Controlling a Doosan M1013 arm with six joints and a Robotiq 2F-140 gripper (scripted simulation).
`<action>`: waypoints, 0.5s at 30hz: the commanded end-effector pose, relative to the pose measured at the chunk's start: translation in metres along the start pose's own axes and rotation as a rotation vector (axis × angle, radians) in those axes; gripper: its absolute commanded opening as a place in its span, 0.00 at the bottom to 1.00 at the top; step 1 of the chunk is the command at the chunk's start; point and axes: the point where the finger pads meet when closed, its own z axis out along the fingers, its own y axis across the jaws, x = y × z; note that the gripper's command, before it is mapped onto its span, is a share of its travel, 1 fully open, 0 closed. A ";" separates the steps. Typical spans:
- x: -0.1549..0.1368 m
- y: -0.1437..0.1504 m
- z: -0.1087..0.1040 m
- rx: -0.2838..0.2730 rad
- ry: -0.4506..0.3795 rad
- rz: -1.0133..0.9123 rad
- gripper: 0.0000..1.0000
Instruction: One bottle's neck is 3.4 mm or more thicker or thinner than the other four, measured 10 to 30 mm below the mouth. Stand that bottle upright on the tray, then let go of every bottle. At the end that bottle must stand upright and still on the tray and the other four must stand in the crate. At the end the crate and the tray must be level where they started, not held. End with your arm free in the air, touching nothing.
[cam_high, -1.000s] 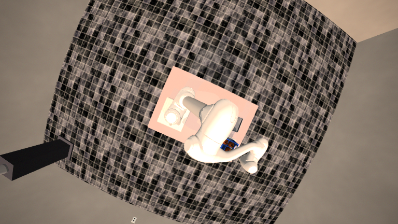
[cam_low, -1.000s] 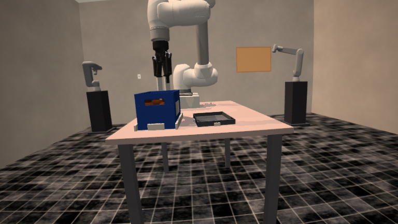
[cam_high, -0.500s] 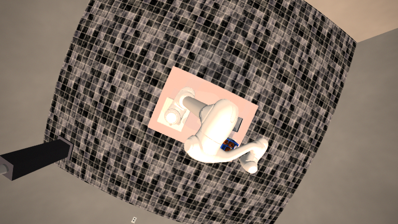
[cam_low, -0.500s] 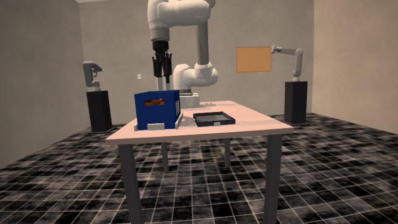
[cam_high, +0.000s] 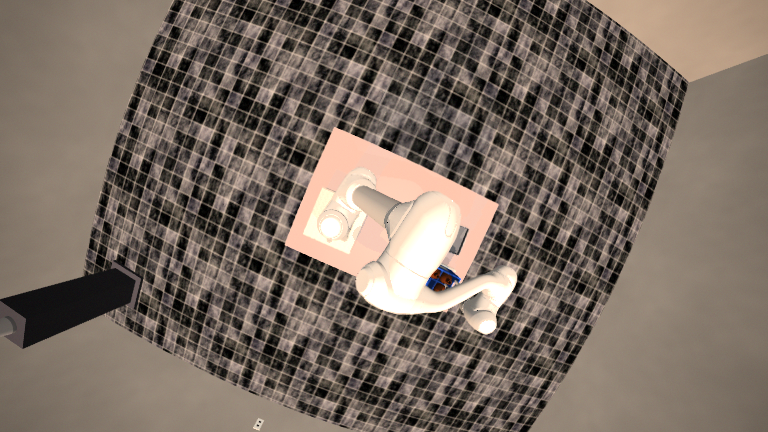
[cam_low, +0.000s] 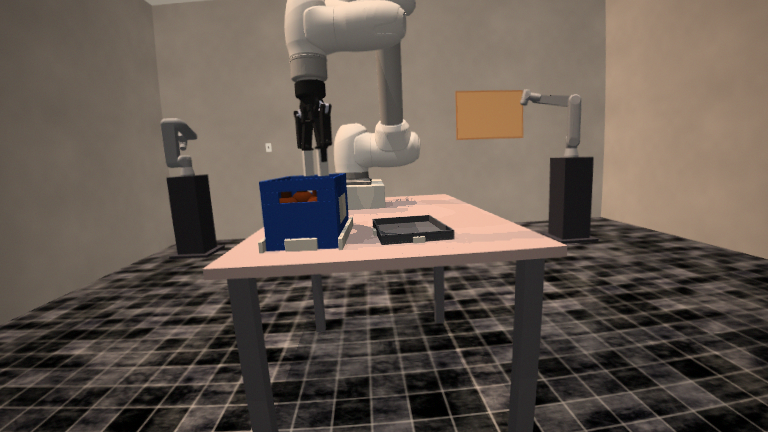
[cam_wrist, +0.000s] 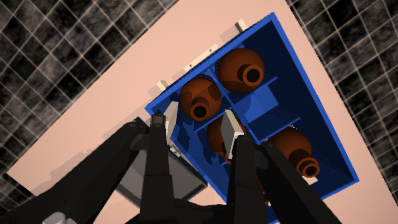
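Observation:
The blue crate (cam_low: 300, 222) (cam_wrist: 318, 102) stands level on the table. In the wrist view, brown bottles stand in it: one bottle (cam_wrist: 240, 70) at the top, one bottle (cam_wrist: 197, 95) to its left, one bottle (cam_wrist: 215, 137) partly behind a finger, and one bottle (cam_wrist: 292, 145) at the right. More brown shows between the finger links at the bottom, mostly hidden. The dark tray (cam_low: 397, 239) (cam_wrist: 186, 176) lies flat with nothing on it. My gripper (cam_low: 315, 164) (cam_wrist: 200, 116) is partly open and empty, its pale pads above the crate. Neck thicknesses cannot be told apart.
Cream blocks (cam_low: 300, 244) stand around the crate's foot, and a small one (cam_low: 418, 239) touches the tray's front. The crate's walls and inner dividers rise around the bottles. The pink table's edge (cam_low: 483, 254) runs close in front of the crate.

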 end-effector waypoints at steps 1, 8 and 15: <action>0.000 0.000 0.002 0.000 0.000 0.000 0.38; 0.000 0.000 0.007 0.000 0.000 0.000 0.38; 0.000 0.000 0.016 0.000 0.000 0.000 0.38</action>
